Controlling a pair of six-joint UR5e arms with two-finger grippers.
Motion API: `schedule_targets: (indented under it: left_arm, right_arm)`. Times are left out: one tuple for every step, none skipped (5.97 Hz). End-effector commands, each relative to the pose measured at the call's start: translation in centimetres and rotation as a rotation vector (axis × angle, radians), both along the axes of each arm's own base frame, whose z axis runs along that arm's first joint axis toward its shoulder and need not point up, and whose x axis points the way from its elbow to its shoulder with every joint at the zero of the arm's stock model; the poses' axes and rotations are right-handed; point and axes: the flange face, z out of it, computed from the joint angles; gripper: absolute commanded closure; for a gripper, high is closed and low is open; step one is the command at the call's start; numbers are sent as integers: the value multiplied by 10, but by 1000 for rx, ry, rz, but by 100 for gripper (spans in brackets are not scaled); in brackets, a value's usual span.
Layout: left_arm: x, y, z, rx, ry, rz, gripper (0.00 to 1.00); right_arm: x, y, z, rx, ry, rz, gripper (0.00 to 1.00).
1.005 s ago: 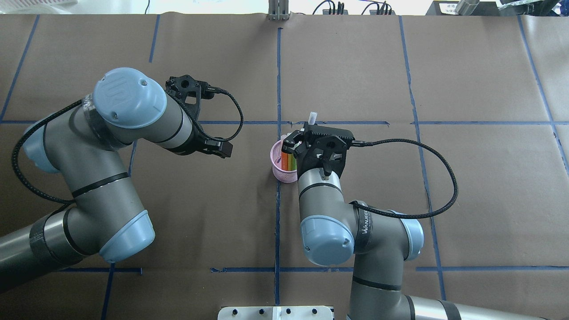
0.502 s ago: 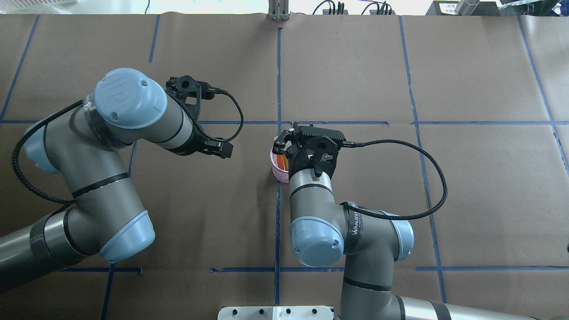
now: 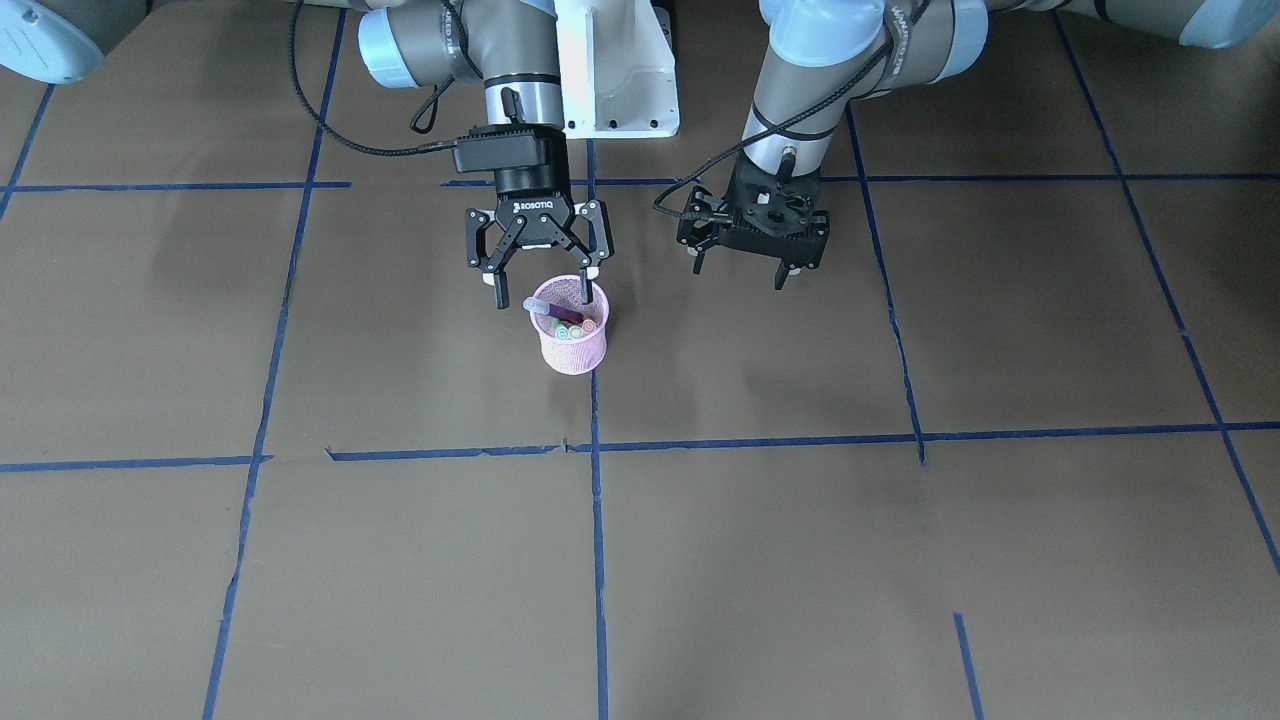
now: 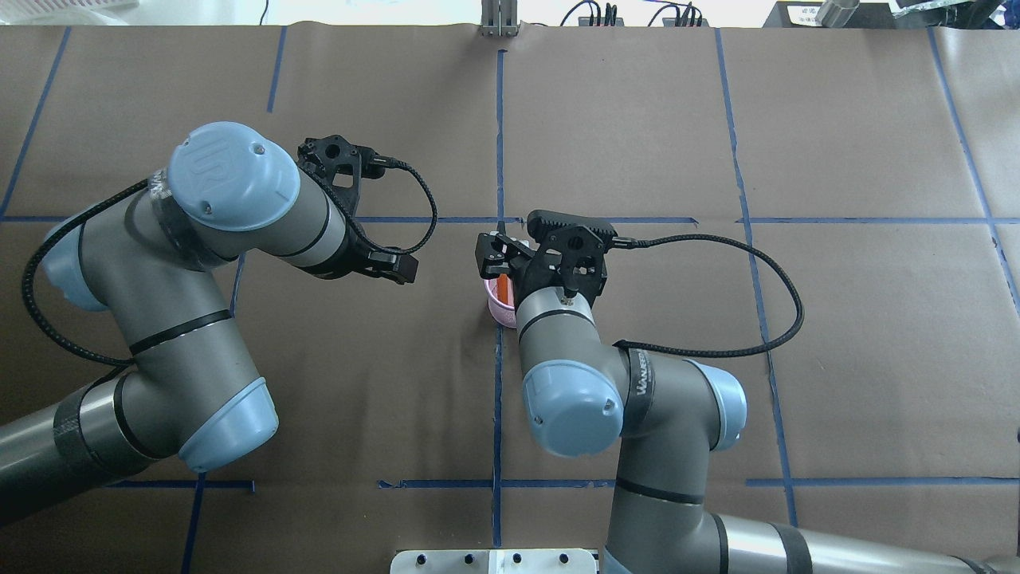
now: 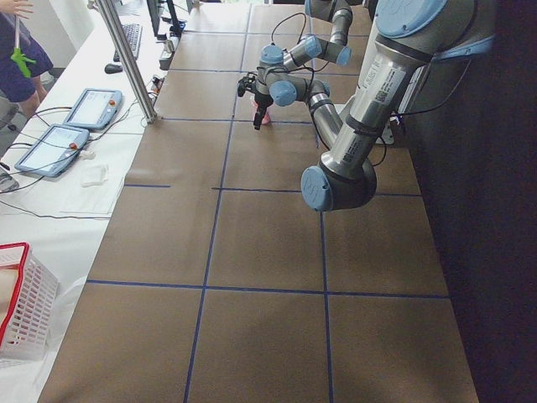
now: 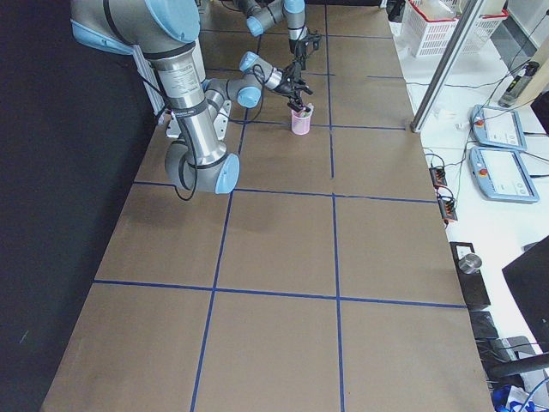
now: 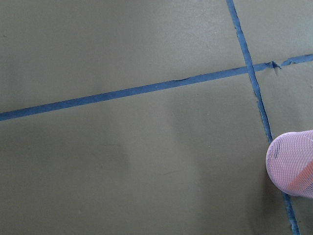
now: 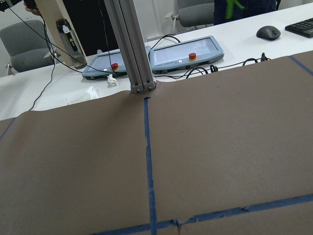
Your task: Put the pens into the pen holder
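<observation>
The pink mesh pen holder (image 3: 572, 345) stands at the table's middle, on a blue tape line. Several pens (image 3: 572, 325) stand in it, and a purple pen (image 3: 552, 310) leans across its rim with the pale cap end sticking out. My right gripper (image 3: 541, 298) is open and empty, its fingers straddling the rim just above the holder. In the overhead view the right gripper (image 4: 496, 257) covers most of the holder (image 4: 500, 307), with an orange pen (image 4: 502, 285) showing. My left gripper (image 3: 740, 272) hangs open and empty beside the holder. The holder's edge shows in the left wrist view (image 7: 293, 164).
Brown paper with blue tape lines (image 3: 760, 440) covers the table. The white robot base (image 3: 615, 70) stands behind the grippers. Operator pendants (image 8: 186, 51) and a metal post (image 8: 132, 44) stand past the far edge. No loose pens show on the table.
My right gripper moved left over the holder with a pale-capped pen, then opened. The pen now rests in the holder. The left arm has not moved.
</observation>
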Motion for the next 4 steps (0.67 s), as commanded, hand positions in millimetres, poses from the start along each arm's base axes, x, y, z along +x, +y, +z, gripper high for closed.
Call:
schedule_targets:
  left_arm:
    - [1, 2, 1, 0, -1, 6, 0]
    - [1, 2, 1, -1, -3, 6, 0]
    - [2, 1, 3, -4, -7, 8, 0]
    - [1, 1, 4, -8, -15, 9, 0]
  right_arm:
    - [47, -54, -2, -224, 1, -177, 0]
    - [80, -79, -6, -327, -6, -273, 0]
    - [107, -100, 1, -383, 32, -382, 0]
    - [130, -117, 15, -425, 110, -486, 0]
